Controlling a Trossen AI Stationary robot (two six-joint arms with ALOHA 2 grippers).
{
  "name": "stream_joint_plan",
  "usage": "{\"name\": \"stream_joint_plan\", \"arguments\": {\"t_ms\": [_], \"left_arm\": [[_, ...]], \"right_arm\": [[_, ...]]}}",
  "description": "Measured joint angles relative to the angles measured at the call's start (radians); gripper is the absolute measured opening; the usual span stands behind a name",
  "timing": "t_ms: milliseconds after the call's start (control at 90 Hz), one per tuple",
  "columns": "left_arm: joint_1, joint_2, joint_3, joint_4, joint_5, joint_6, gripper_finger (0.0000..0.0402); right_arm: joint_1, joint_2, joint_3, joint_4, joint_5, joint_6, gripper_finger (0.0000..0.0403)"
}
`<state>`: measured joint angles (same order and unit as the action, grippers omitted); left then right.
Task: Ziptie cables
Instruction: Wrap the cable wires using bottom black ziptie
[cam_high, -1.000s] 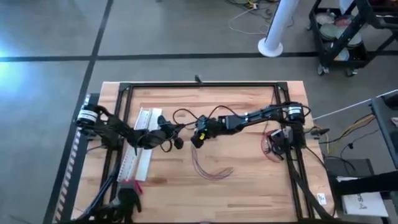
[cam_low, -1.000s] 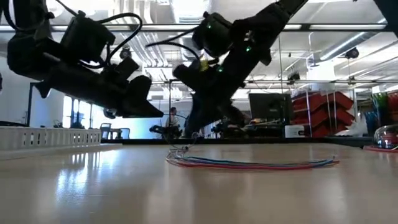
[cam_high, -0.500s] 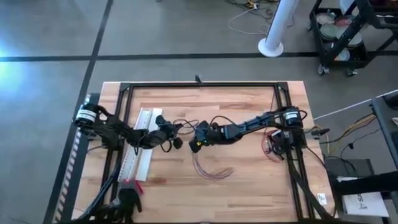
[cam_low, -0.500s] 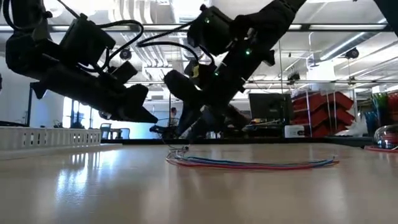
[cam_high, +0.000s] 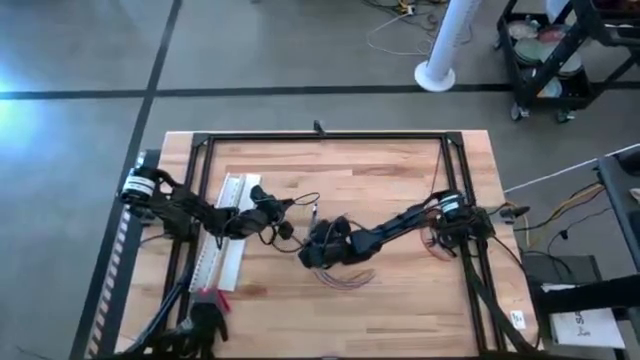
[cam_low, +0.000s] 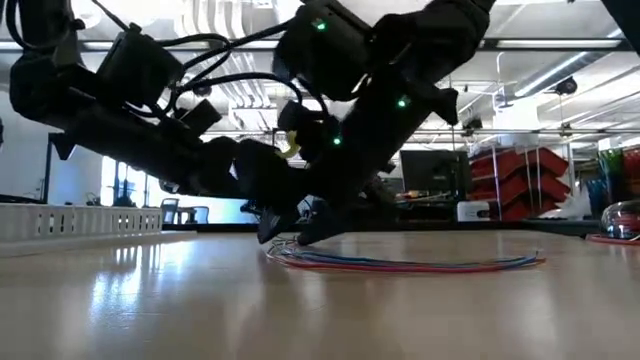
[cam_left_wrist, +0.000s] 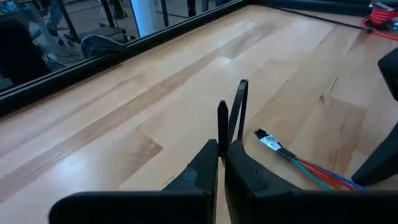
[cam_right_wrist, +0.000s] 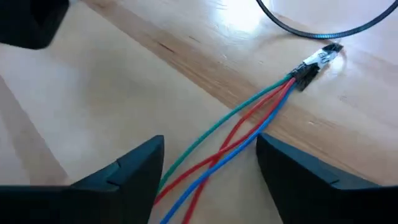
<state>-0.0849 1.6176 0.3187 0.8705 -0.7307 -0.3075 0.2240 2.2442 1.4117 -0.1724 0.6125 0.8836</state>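
The cables (cam_right_wrist: 225, 144), a few red, green and blue wires with a small pale end (cam_left_wrist: 268, 140), lie flat on the wooden table (cam_high: 400, 170), at mid-table toward its near edge (cam_high: 345, 277). My right gripper (cam_right_wrist: 208, 162) hangs low over their left part (cam_low: 300, 255). It is open, with one finger on either side of the wires, and I see no touch on them. My left gripper (cam_left_wrist: 222, 146) hovers just left of it (cam_high: 283, 228), shut on a thin black ziptie (cam_left_wrist: 240, 109), which curves above the cables' pale end (cam_right_wrist: 311, 32). My left gripper pinches the black ziptie between its two fingers, close beside their tips (cam_left_wrist: 227, 138). The strip sticks out forward past the fingertips, along the fingers, clear of the table. How far back it reaches between the fingers is hidden by the fingers themselves.
A long white perforated strip (cam_high: 225, 240) lies along the left rail of the black frame (cam_high: 320, 137) that borders the table. A coil of red wire (cam_high: 437, 235) sits by the right arm's base. A black object (cam_high: 205, 322) lies at the near left corner.
My right gripper has come down and toward the table's near edge, onto the cables' left part, and has opened its fingers on the way. The cables lie where they were.
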Motion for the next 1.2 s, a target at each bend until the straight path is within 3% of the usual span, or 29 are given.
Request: {"name": "stream_joint_plan", "arguments": {"t_ms": [167, 422, 711, 944, 1200], "left_arm": [[0.000, 0.000, 0.000, 0.000, 0.000, -0.004, 0.0000], [0.000, 0.000, 0.000, -0.006, 0.001, -0.004, 0.0000], [0.000, 0.000, 0.000, -0.006, 0.001, -0.004, 0.0000], [0.000, 0.000, 0.000, -0.006, 0.000, 0.001, 0.0000], [0.000, 0.000, 0.000, -0.005, 0.001, 0.002, 0.0000]], "right_arm": [[0.003, 0.050, 0.094, -0.177, 0.015, 0.028, 0.0174], [0.002, 0.052, 0.100, -0.163, 0.005, -0.060, 0.0013], [0.010, 0.013, 0.093, -0.173, 0.060, -0.097, 0.0003], [0.030, -0.031, 0.087, -0.346, 0.100, -0.010, 0.0000], [0.038, -0.043, 0.089, -0.325, 0.190, -0.018, 0.0000]]}}
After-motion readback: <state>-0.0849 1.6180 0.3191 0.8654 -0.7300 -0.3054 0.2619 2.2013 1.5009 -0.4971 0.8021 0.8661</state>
